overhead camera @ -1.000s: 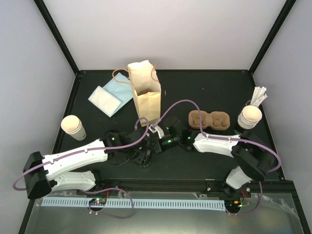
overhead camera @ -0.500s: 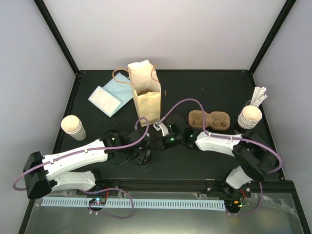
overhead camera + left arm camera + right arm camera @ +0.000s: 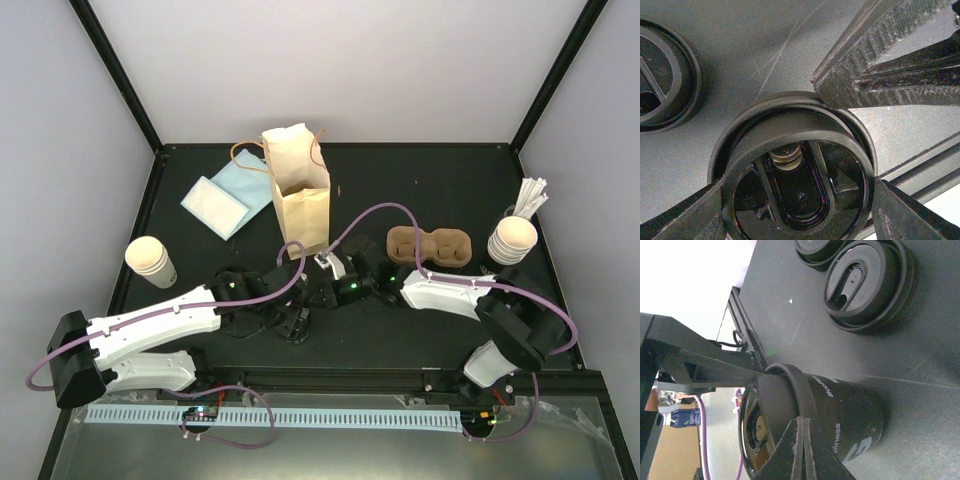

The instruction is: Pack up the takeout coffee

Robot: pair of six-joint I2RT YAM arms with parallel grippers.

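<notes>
Top external view: the takeout coffee (image 3: 150, 260) is seen held in the left gripper just below the centre of the frame, over the black table (image 3: 430, 185), with the right gripper at it. A paper bag (image 3: 297, 195) is noted upright and open at upper centre, with napkins (image 3: 222, 198) to its left. A brown pulp carrier (image 3: 430, 247) is placed right of centre, and a stack of cups (image 3: 512, 240) with white sticks is recorded at the right edge. Both arms are seen reaching to the centre of the frame, just below the bag.

Left wrist view: the left gripper (image 3: 796, 205) is found set wide about the takeout coffee, a black round container (image 3: 790, 122), one finger against each side of its wall at the lower corners; the container is gripped.

Right wrist view: the right gripper (image 3: 802, 440) is found closed, its fingers pressed together with nothing held between them. In the left wrist view its tip is seen touching the container's rim from the upper right. White lettering is observed on the container's wall. A black lid (image 3: 867, 282) is noted lying flat on the table at upper right.
</notes>
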